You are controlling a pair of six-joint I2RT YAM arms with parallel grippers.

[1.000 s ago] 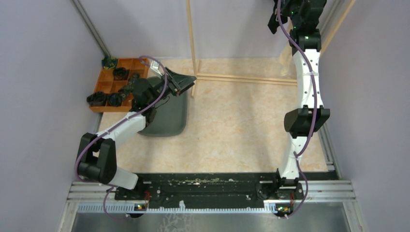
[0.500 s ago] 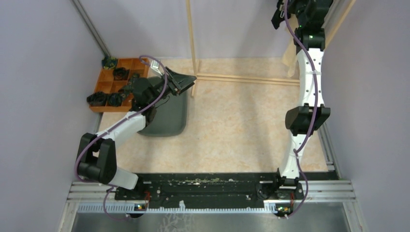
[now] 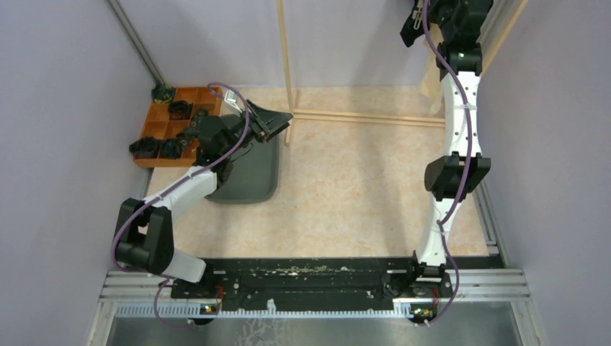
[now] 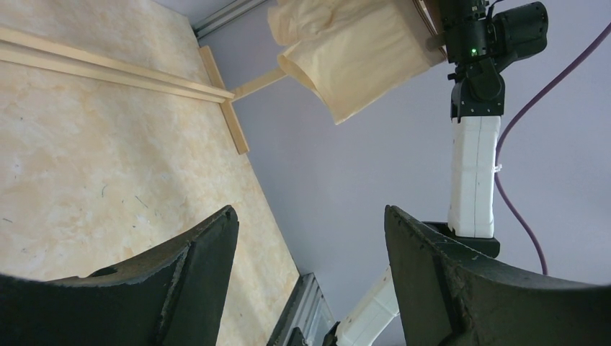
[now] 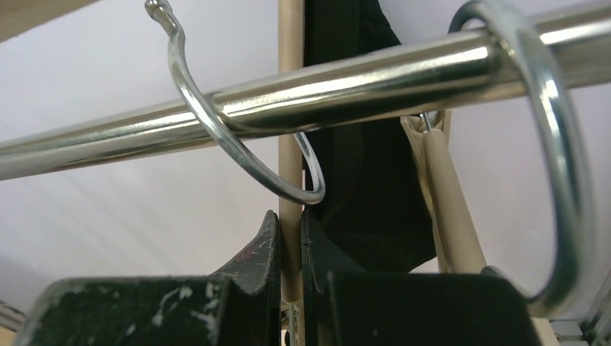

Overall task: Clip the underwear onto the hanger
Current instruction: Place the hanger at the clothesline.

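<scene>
The right gripper point(image 5: 290, 249) is reaching up at the top right of the overhead view, jaws pressed closed just below a metal rail point(image 5: 375, 72) where a hanger hook point(image 5: 230, 140) is hanging; whether they are pinching anything I cannot tell. The black underwear point(image 5: 367, 187) is dangling behind the rail, the cream underwear point(image 4: 353, 54) beside it. The left gripper point(image 4: 310, 252) is hovering wide open and empty above the table point(image 4: 86, 158).

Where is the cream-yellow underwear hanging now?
The cream-yellow underwear hangs at top centre of the left wrist view, just left of the right arm.
</scene>
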